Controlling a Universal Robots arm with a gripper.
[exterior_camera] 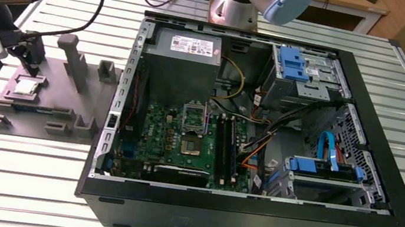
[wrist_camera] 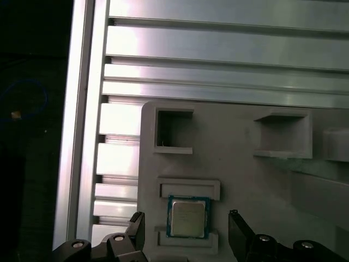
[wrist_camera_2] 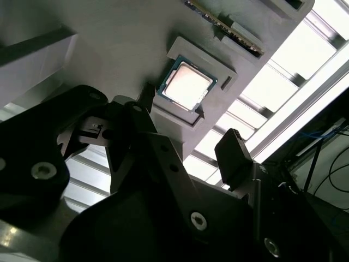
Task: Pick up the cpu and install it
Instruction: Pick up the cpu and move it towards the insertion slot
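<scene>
We are seeing the cpu (wrist_camera: pixel 188 217) lying flat in a shallow pocket of the grey holder (wrist_camera: pixel 245 185) on the counter (wrist_camera: pixel 218 76). The pincer (wrist_camera: pixel 186 214) is hanging over the holder, fingers spread, one on each side of the cpu. Beside the holder an open computer case (exterior_camera: pixel 252 216) is lying on its side, with a white label (exterior_camera: pixel 195 46) inside.

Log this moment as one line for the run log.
gripper: open, astride cpu | cpu: lying in grey holder, ungripped | grey holder: on table beside open computer case

Parted end effector (wrist_camera_2: pixel 190 114) near the cpu (wrist_camera_2: pixel 187 84) in its grey holder (wrist_camera_2: pixel 125 49)
</scene>
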